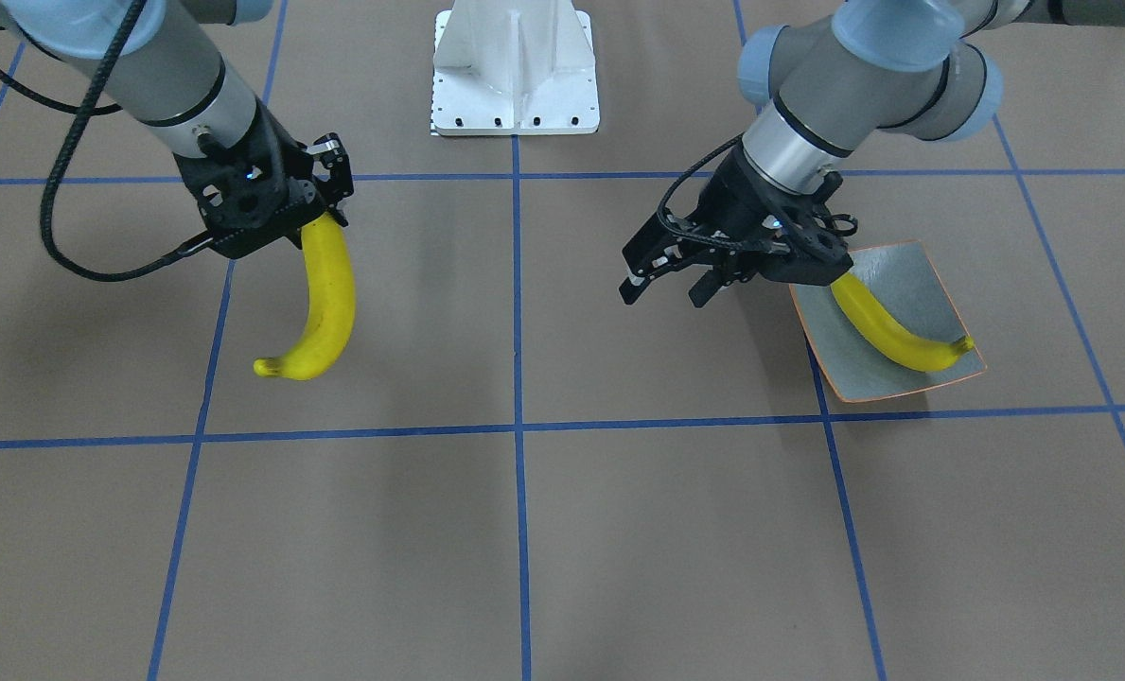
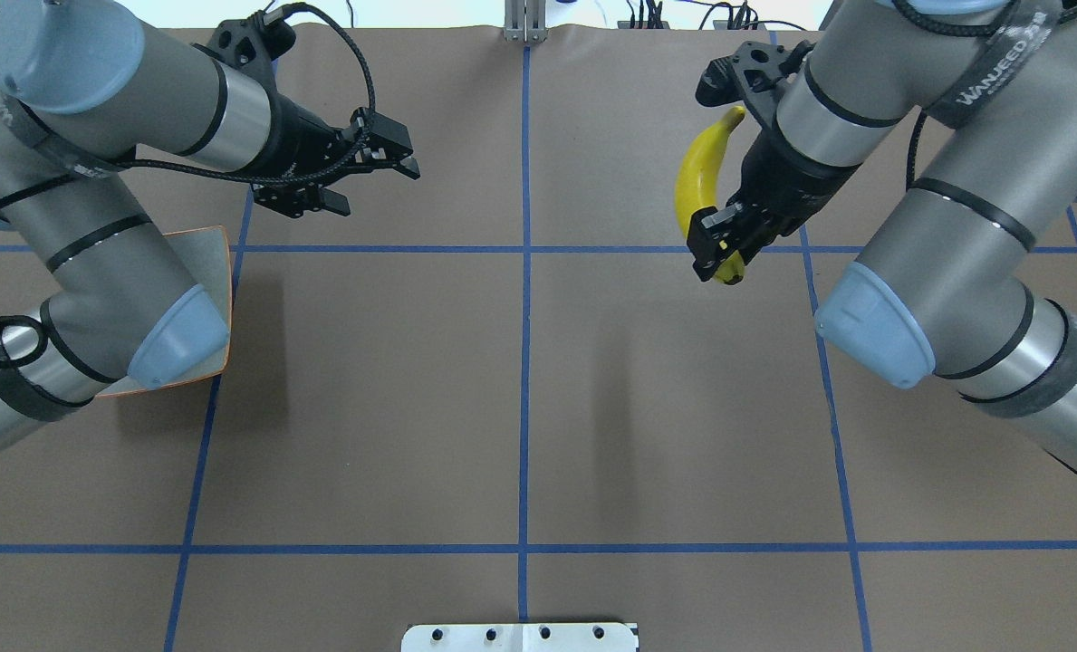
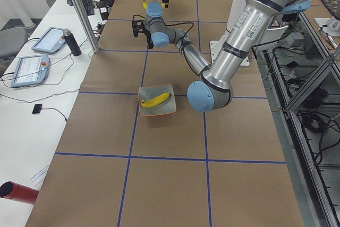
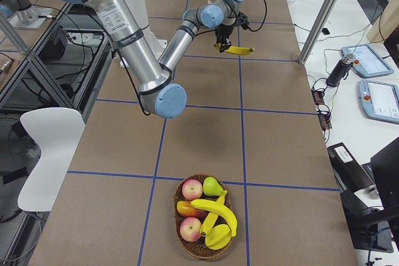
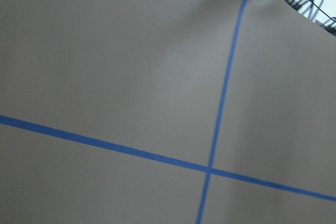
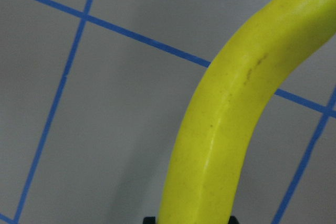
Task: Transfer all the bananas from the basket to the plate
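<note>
right gripper is pinched on a banana near one end. the rest hangs down and curves off below the jaws, clear of the table. left gripper is spread wide with nothing in it, just beside the plate. a second banana lies diagonally on that plate. the basket sits at the robot's right end of the table, with at least two basket bananas on top of apples and a pear.

your carried one is well apart from the plate, so i'd guess a long traverse or a hand-over comes next.

handling, my read: light, fairly stiff, smooth skin, bruises if you clamp hard. an end grip lets it swing and pivot in the pads, so move gently. for the next ones, take hold around the middle, jaws across the narrow width, moderate force. set it down beside the one already there, not on it. it could rock on its curve.
</note>
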Action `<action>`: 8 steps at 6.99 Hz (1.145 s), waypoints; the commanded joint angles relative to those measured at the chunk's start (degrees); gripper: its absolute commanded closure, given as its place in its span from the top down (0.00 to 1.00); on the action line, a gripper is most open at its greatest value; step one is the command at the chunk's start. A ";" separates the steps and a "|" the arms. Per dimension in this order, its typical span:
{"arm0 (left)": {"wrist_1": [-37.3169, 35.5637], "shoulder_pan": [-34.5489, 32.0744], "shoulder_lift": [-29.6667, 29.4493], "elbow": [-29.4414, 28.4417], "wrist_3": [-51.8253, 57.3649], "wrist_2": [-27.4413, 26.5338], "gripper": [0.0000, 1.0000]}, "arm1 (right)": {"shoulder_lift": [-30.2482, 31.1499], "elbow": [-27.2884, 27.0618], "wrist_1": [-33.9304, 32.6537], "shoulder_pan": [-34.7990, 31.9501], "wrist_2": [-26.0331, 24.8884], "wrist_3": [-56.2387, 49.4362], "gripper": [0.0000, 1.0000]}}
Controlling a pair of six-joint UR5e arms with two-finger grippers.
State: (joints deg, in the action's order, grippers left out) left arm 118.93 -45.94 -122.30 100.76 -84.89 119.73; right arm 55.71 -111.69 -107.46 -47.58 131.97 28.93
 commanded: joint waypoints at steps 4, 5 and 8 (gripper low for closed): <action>8.22 8.14 -6.71 -2.22 0.43 -0.55 1.00 | -2.79 -0.11 9.02 7.24 -3.57 4.56 0.00; 10.86 8.32 -7.07 -3.62 0.34 -0.55 1.00 | -2.71 -0.46 9.02 7.67 -3.30 4.56 0.00; 11.67 8.94 -8.21 -4.51 0.16 -1.59 1.00 | -2.18 -2.92 9.02 9.17 -3.65 6.40 0.00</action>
State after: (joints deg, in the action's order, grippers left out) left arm 130.29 -37.22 -129.94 96.62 -84.63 118.86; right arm 53.38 -113.60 -98.44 -38.78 128.41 34.62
